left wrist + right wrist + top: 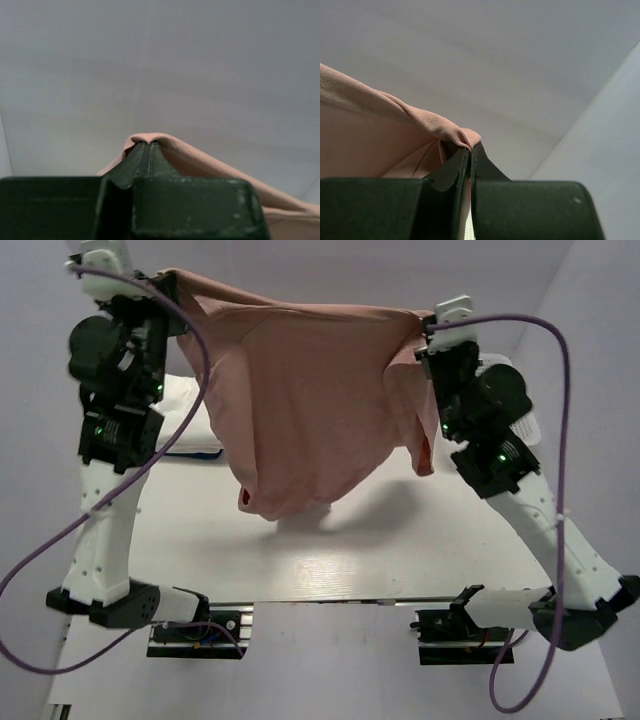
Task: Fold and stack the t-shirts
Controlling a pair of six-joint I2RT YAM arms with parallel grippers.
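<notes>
High above the table point(400, 550), I am pinching the pink t-shirt point(310, 400) by one top corner in my left gripper point(144, 146), jaws clamped on fabric. The shirt is hanging spread between my arms. My right gripper point(470, 148) is clamping the opposite corner.

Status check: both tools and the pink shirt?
Left tool shut on pink t-shirt corner; right tool shut on the other. Shirt hangs spread between them over table. White folded stack at table's left, nothing blocking seen.
</notes>
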